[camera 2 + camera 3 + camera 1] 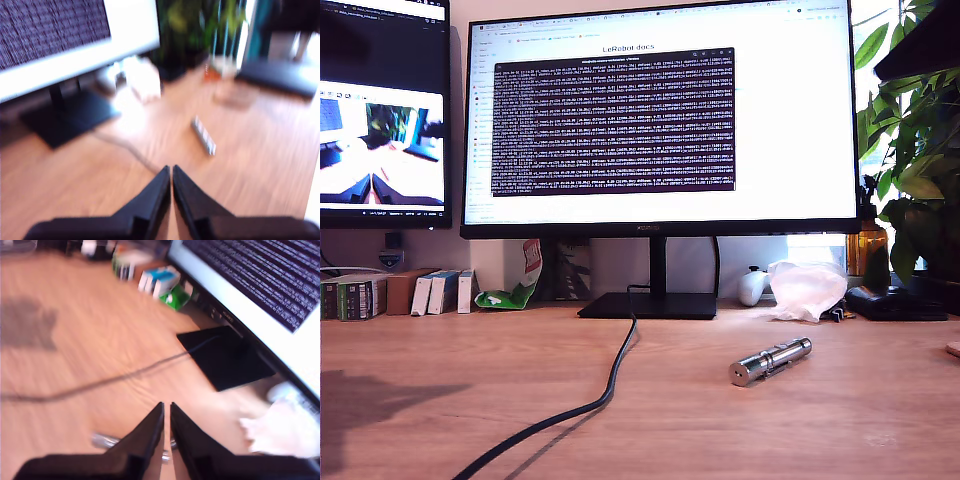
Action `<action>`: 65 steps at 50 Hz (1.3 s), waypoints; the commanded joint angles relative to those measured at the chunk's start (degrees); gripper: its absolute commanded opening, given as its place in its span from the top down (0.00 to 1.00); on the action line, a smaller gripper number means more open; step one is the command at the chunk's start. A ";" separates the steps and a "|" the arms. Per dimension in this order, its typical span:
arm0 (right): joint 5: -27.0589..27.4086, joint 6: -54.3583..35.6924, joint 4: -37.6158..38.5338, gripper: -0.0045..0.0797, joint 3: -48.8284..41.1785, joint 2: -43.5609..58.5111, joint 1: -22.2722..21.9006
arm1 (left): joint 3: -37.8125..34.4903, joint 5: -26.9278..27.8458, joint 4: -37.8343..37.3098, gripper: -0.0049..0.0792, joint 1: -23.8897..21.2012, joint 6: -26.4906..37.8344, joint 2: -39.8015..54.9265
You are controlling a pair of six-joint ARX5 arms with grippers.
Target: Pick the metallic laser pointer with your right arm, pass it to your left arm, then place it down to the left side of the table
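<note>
Pointer place: the laser pointer (771,361) lies on the table (440,400), towards the exterior view's right, apart from the black cable (582,405).
Long axis: flat on the wood, its round end turned to the camera and the exterior view's left.
First gripper: my first gripper (171,172) has its jaws nearly together, empty; the pointer (203,135) is well ahead of the tips.
Second gripper: my second gripper (166,409) is likewise almost closed, empty; the pointer (105,441) lies just under it.
Nearer arm: I judge the second.
Views: the exterior view shows no arm; both wrist views are blurred.
</note>
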 commanded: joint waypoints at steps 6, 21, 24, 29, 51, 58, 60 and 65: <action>3.98 -10.43 -6.21 0.96 8.37 9.51 1.44 | 2.62 -3.67 -8.52 0.97 -0.79 6.58 7.58; 20.98 -29.03 -16.37 0.96 16.57 22.86 10.38 | 3.34 -5.40 -10.01 0.97 -3.61 9.40 13.73; 24.28 -31.95 -16.66 0.96 16.59 24.63 12.68 | 3.45 -5.49 -9.18 0.97 -3.82 9.38 13.70; 28.33 -37.92 -18.18 0.96 16.61 27.41 15.72 | 3.58 -5.46 -8.52 0.97 -3.91 9.33 13.68; 29.44 -43.32 -20.37 0.96 17.11 36.83 21.33 | 3.58 -5.46 -8.57 0.96 -3.91 9.29 13.66; 28.46 -43.30 -20.55 0.82 18.29 38.80 22.34 | 3.58 -5.42 -8.55 0.96 -3.93 9.29 13.66; 27.78 -43.21 -20.55 0.73 18.71 39.32 22.58 | 3.58 -5.38 -8.57 0.96 -3.93 9.27 13.66; 26.43 -42.93 -20.06 0.58 19.45 40.39 23.02 | 3.58 -5.11 -8.57 0.96 -3.93 9.25 13.66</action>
